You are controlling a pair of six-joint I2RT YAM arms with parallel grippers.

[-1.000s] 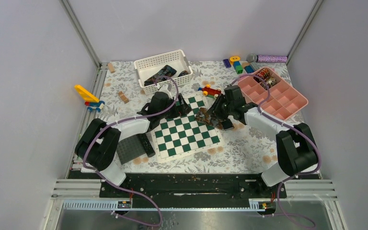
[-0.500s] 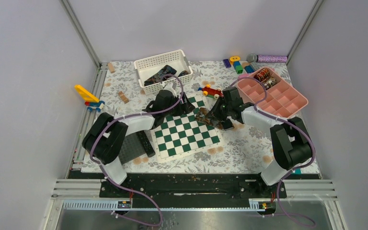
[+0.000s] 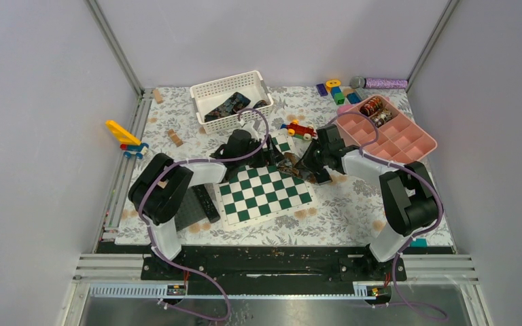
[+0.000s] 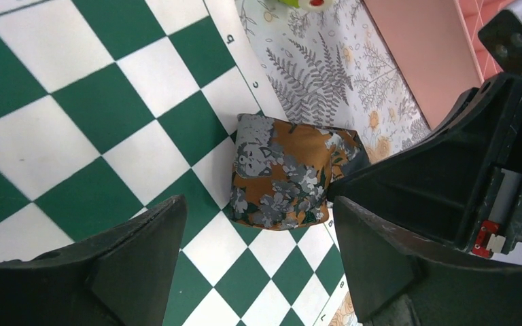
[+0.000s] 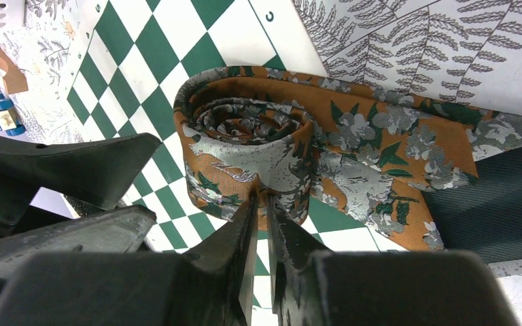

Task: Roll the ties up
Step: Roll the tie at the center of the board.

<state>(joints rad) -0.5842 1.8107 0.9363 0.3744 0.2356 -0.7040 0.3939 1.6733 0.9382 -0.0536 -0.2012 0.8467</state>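
Note:
A brown-rust flowered tie (image 5: 245,129) lies partly rolled into a coil on the right edge of the chessboard (image 3: 265,193). Its loose tail (image 5: 394,142) runs off to the right. My right gripper (image 5: 262,193) is shut on the coil's outer layer. In the top view the tie (image 3: 287,163) sits between my left gripper (image 3: 270,157) and my right gripper (image 3: 300,166). The left gripper (image 4: 257,204) is open, its fingers wide on either side of the coil (image 4: 282,173) without touching it. More ties lie in the white basket (image 3: 204,92), and rolled ones (image 3: 374,107) sit in the pink tray (image 3: 414,139).
A red toy car (image 3: 300,129) stands just behind the grippers. A black remote (image 3: 207,202) and a dark grey plate (image 3: 185,212) lie left of the chessboard. A yellow toy (image 3: 124,134) is at the far left, with coloured blocks (image 3: 336,92) and a purple roller (image 3: 384,83) at the back.
My left arm has reached right, bringing its open gripper up to the coil. The right gripper has closed down onto the tie.

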